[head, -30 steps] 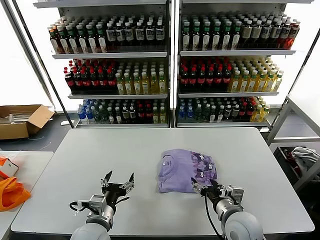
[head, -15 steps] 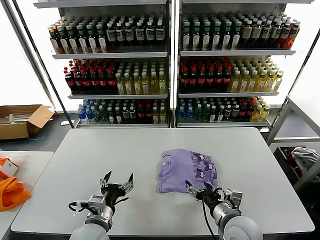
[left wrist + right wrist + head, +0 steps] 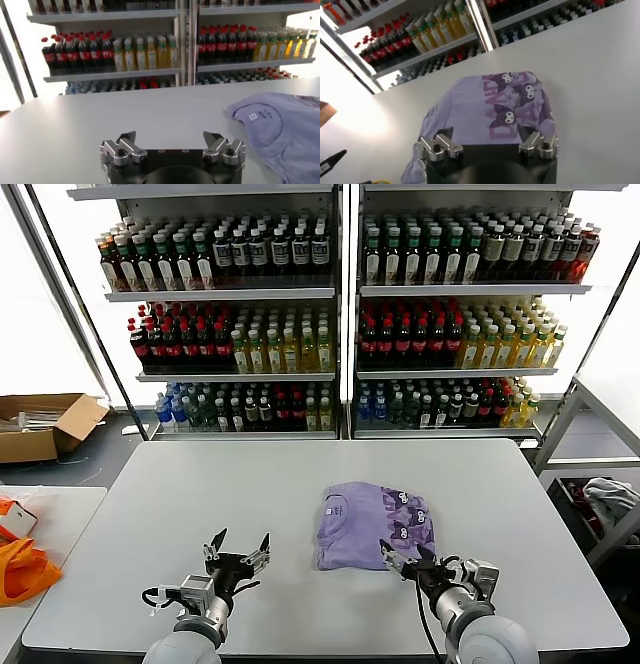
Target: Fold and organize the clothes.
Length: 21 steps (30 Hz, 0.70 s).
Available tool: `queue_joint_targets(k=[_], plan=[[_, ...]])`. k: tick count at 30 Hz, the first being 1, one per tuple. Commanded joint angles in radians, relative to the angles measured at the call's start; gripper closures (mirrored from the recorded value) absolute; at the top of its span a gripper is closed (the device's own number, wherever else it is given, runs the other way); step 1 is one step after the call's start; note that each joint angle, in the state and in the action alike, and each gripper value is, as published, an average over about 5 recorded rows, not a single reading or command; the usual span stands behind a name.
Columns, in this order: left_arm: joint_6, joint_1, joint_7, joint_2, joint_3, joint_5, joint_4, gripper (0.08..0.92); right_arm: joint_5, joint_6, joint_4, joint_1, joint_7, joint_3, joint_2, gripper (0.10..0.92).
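Backdrop: tall metal shelving stocked with bottled drinks (image 3: pixel 250 334), behind a plain grey rectangular worktop (image 3: pixel 200 494). One soft lavender T-shirt with dark purple cartoon print (image 3: pixel 372 524), folded compact, lies right of centre toward the worktop's near edge. Left gripper (image 3: pixel 237 558) and right gripper (image 3: pixel 408 562), both spread wide and empty, sit at the near edge, the right just short of the shirt's hem; folding looks complete, and the next move calls for squaring or placing the bundle.

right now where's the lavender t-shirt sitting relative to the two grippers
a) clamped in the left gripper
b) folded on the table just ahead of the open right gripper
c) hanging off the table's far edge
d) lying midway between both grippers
b: the folded lavender t-shirt lies flat on the table directly in front of the right gripper, whose jaws stand open and empty; the left gripper is off to the side, also open and holding nothing.
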Motion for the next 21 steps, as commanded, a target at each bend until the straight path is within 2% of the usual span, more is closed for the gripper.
queue_joint_targets(k=[1, 21], plan=[[0.002, 0.004, 0.0, 0.004, -0.003, -0.002, -0.007, 0.177, 0.014, 0.001, -0.049, -0.004, 0.001, 0.02, 0.007, 0.203], [0.003, -0.002, -0.001, 0.004, -0.003, -0.007, -0.012, 0.177, 0.073, -0.001, -0.02, -0.088, 0.048, 0.014, 0.001, 0.203]])
